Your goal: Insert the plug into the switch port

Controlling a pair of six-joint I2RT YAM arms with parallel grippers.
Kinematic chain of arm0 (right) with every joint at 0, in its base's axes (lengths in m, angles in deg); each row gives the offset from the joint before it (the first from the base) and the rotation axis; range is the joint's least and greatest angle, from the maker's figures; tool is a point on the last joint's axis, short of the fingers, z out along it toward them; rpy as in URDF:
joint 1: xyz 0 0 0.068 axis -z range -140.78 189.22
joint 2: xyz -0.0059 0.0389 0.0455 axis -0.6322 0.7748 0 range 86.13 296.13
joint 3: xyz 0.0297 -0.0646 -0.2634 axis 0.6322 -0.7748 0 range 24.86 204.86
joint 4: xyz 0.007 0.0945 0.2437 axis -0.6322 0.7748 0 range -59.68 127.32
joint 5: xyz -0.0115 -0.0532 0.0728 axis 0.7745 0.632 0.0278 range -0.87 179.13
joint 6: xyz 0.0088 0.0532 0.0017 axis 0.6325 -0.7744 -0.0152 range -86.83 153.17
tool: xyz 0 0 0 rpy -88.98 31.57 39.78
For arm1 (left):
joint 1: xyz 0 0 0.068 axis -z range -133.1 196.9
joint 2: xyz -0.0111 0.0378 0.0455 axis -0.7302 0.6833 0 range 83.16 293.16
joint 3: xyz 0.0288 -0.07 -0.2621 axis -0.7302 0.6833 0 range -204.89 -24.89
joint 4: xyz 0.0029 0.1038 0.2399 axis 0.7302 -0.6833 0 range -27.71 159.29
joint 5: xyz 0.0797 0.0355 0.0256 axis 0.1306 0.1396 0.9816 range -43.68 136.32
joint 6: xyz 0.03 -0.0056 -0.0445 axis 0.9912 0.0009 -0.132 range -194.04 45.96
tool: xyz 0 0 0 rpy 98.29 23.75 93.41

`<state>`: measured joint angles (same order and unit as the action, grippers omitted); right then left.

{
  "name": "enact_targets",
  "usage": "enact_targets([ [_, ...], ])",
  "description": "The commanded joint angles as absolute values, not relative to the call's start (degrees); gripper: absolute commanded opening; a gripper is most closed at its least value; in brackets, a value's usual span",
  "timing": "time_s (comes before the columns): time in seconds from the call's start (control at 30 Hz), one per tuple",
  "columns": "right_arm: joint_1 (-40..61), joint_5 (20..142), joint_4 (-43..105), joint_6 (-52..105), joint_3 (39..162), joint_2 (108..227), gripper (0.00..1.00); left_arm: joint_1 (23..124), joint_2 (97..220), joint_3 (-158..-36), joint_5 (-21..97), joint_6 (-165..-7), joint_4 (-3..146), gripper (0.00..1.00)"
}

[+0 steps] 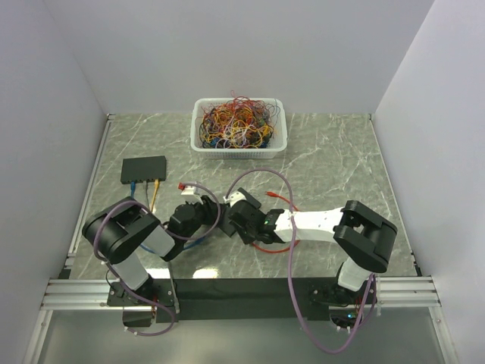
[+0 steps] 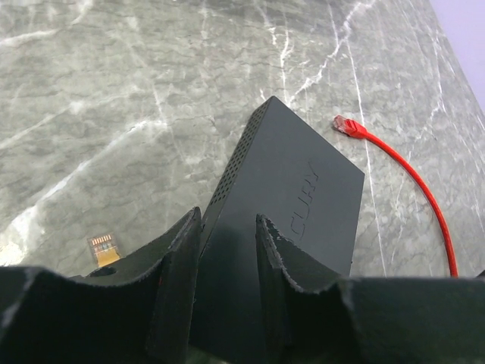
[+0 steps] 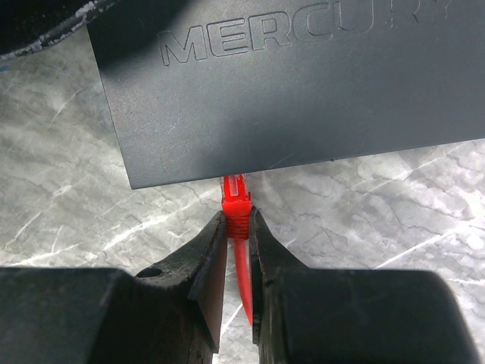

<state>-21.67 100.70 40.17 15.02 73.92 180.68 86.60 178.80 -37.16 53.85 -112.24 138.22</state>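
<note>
Light's bright and even from overhead, only soft shadows under my arms (image 1: 318, 221) on the table (image 1: 333, 152). Wrist shots are crisp on the switch (image 3: 288, 91), shaded at its top-left corner, and the red plug (image 3: 236, 199). My own fingers (image 3: 204, 265) go dark and a bit soft up close.

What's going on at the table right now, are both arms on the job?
The left gripper is closed on the black Mercury switch, apparently steadying it. The right gripper pinches the red plug with its tip at the switch's edge. Whether it is seated in a port is hidden. The red cable trails away, its other plug lying loose on the table.
</note>
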Motion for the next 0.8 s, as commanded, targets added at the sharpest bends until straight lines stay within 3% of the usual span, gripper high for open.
enact_targets([
  [0.0,-21.1,106.5,28.3,14.5,74.0,180.5,0.0,91.7,181.9,-37.4,33.3,-114.6,136.7,0.39],
  [0.5,-21.2,110.4,18.6,15.4,76.4,180.1,0.0,91.7,185.9,-36.8,22.3,-113.1,144.3,0.39],
  [0.77,-21.2,103.4,-5.4,29.8,70.0,175.2,0.0,93.1,188.5,-38.5,16.4,-111.5,145.8,0.39],
])
